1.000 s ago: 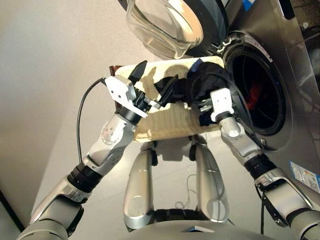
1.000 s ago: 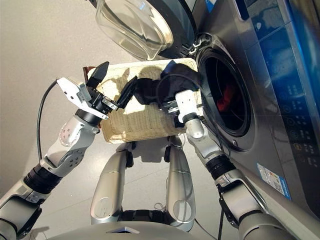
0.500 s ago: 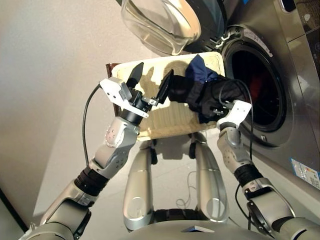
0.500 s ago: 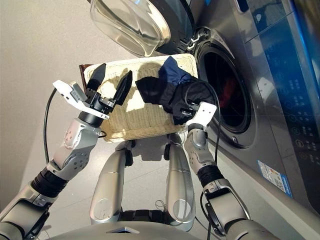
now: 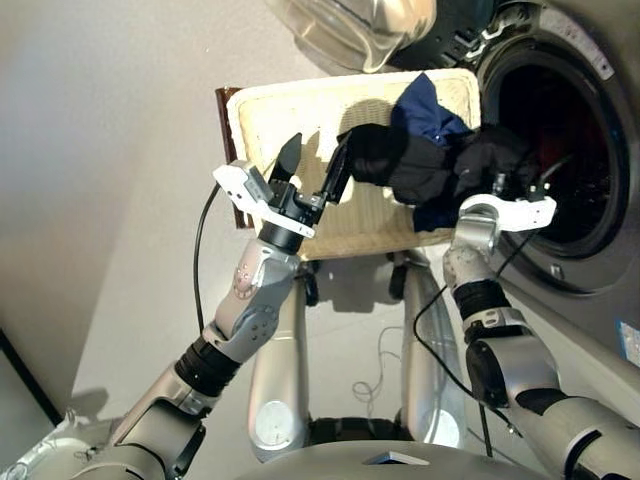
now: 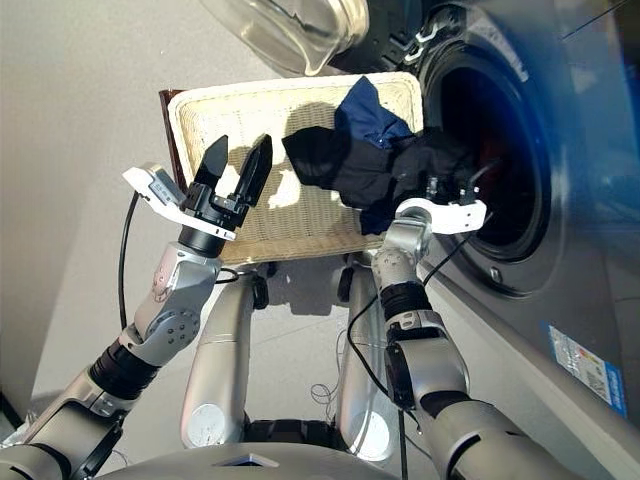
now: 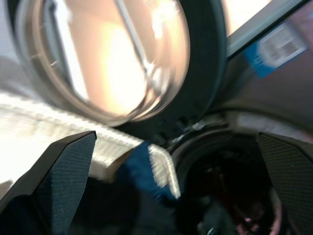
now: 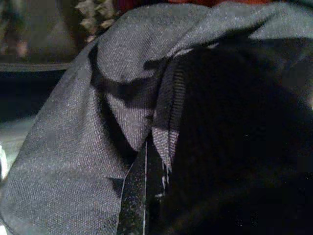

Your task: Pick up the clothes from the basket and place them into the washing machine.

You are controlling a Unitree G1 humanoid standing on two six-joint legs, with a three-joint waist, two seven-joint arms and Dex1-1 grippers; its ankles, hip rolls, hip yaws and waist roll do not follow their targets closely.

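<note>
Black garment stretched from basket toward the drum

The black garment is drawn out lengthwise from the basket to the washing machine porthole, its far end clamped in the right pincer. The navy garment lies beside it at the basket's rim. The left pincer is held apart, empty. A second ago the black garment was bunched over the basket.

Hard sunlight, sharp shadows, wrist-view blur
</note>
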